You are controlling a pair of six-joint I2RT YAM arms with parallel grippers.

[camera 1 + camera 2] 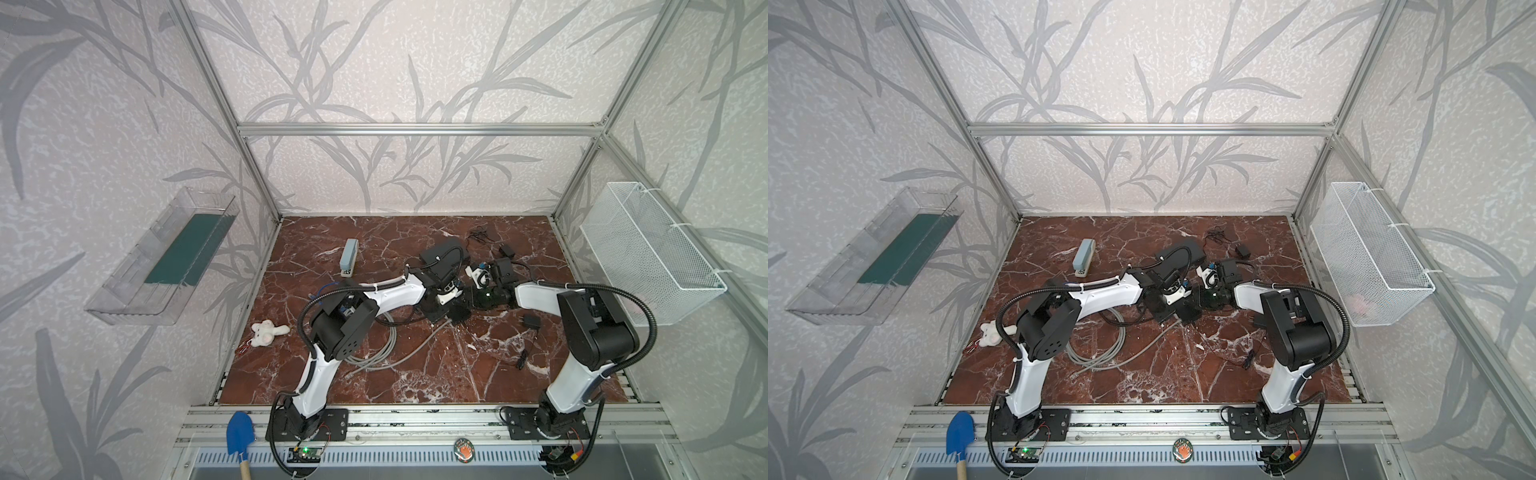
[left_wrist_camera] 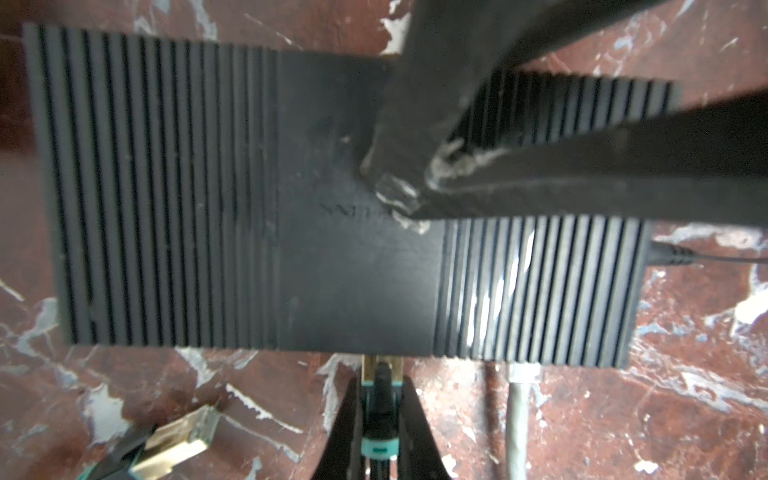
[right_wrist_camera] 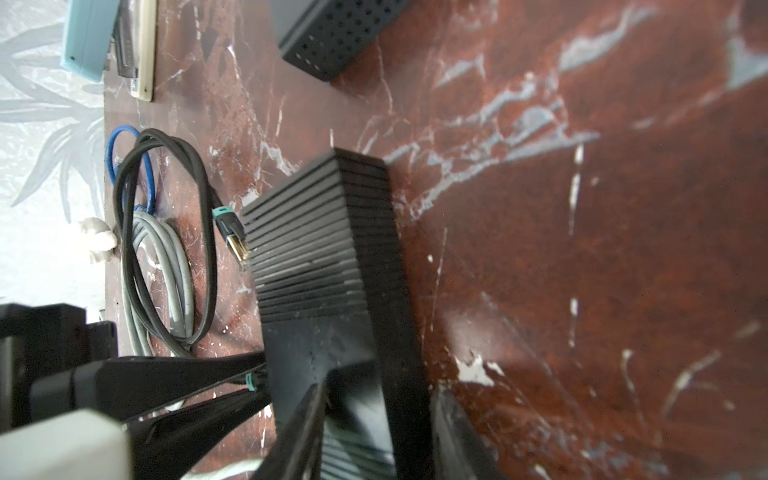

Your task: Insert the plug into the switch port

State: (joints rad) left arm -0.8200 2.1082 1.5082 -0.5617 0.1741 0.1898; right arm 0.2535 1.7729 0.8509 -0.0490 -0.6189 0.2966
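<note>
Gold-nosed and teal-banded, the plug [image 2: 379, 399] sits pinched between the closed jaws of the left gripper [image 2: 381, 386], pointing straight at the front edge of the switch [image 2: 208, 187]. Its metal tip meets that edge, but a strip of gold shows outside. The port is hidden under the lid, so I judge the plug lined up and perhaps just entering, not seated. Just beside it, a grey cable [image 2: 519, 395] already sits in another port. A spare plug [image 2: 178, 440] lies loose on the tabletop [image 2: 124, 395]. Farther on, the right gripper [image 2: 399, 191] rests on the switch's top with its jaws apart. I cannot tell whether it clamps the switch or only steadies it. What remains is pushing the plug home and releasing it.
</note>
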